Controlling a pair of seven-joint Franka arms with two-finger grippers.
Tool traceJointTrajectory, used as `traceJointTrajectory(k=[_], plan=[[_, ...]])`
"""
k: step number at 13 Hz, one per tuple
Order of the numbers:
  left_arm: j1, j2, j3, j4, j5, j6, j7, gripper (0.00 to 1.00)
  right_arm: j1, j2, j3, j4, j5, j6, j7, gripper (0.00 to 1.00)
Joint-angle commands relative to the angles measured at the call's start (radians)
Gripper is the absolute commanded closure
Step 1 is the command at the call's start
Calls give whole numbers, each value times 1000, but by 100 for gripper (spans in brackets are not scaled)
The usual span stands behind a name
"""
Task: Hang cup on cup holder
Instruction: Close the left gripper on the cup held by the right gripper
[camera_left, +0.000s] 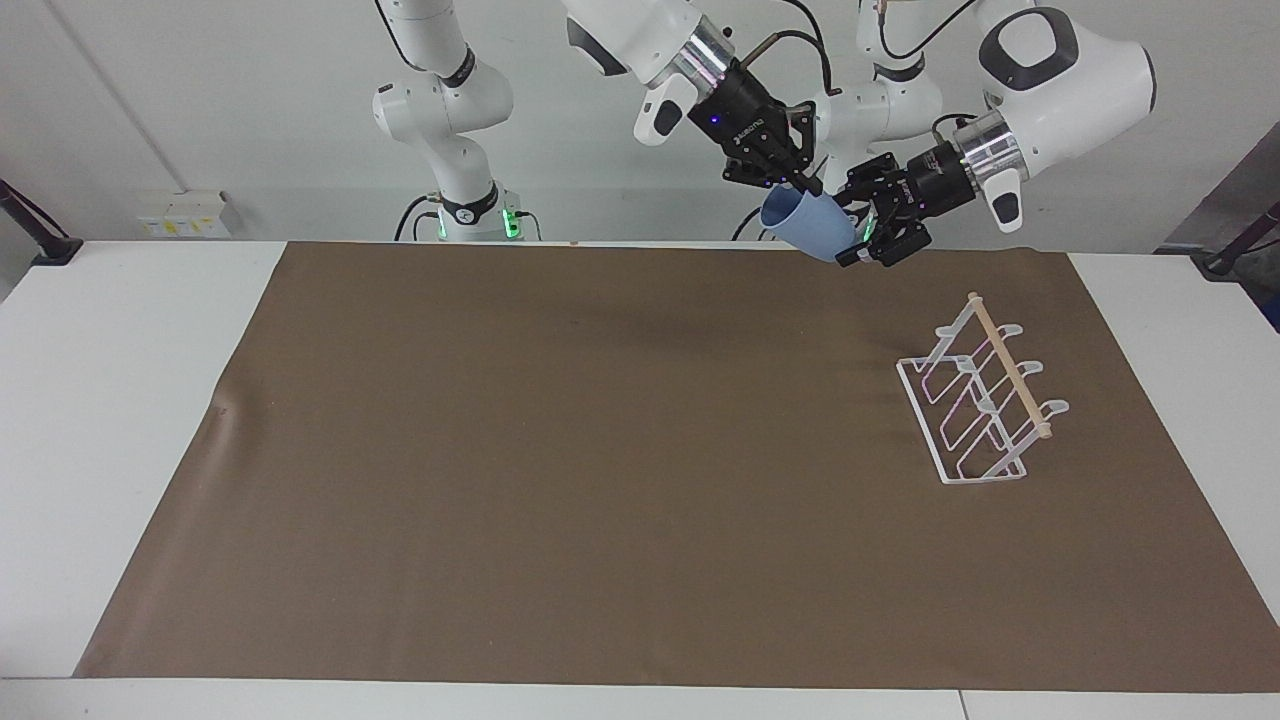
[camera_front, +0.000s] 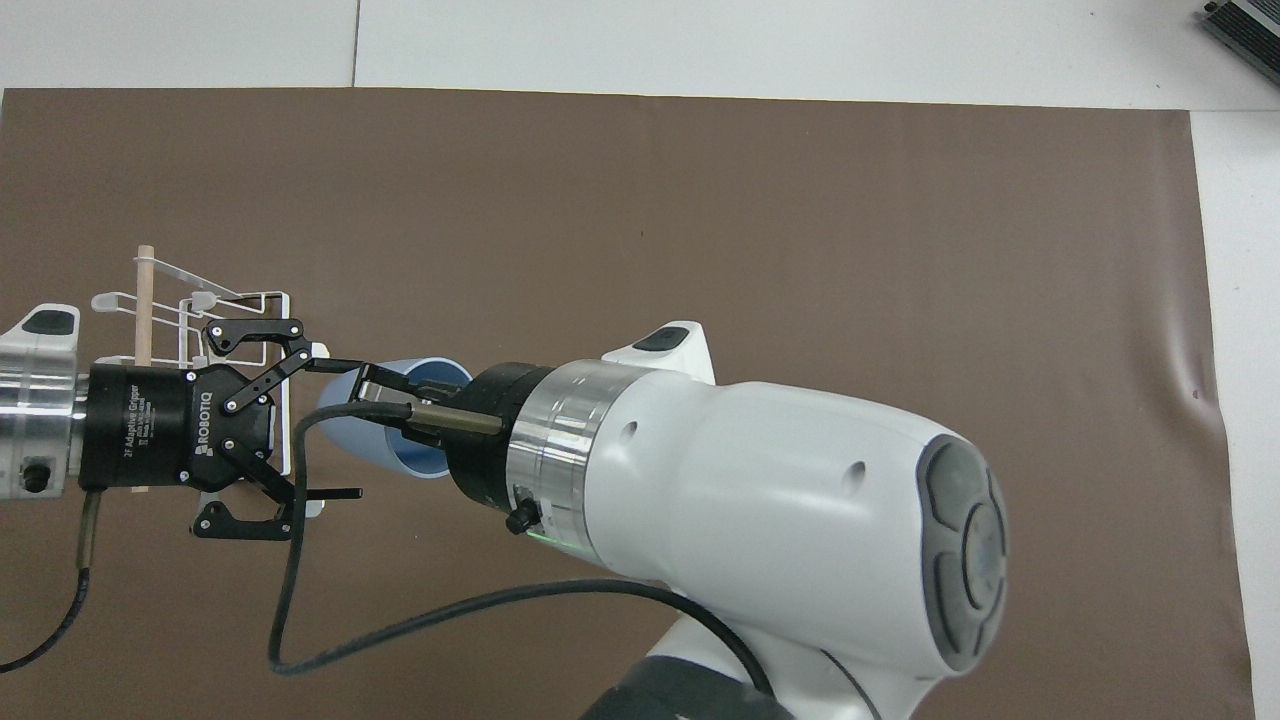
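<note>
Right gripper (camera_left: 800, 187) clamped on the rim of one tilted blue cup (camera_left: 815, 226) in mid-air, left gripper (camera_left: 866, 226) spread wide around its base, one cup holder (camera_left: 980, 405) stood on the brown mat (camera_left: 560, 450) toward the left arm's end.

The left gripper (camera_front: 335, 430) body reads "ROBOTIQ" and "2F Adaptive Gripper".
</note>
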Motion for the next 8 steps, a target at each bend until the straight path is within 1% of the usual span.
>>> traceJointTrajectory(k=[1,5,8], plan=[[1,-35,20,-19,-23,-41,-5,0,2,-3,-2,-6,22,9,14,100],[-10,-39,11,-19,-24,-36,-11,0,0,-7,-2,-15,22,4,11,100],[-30,-42,-4,-28,-30,21,-17,0,0,-12,-2,-24,22,3,10,100]])
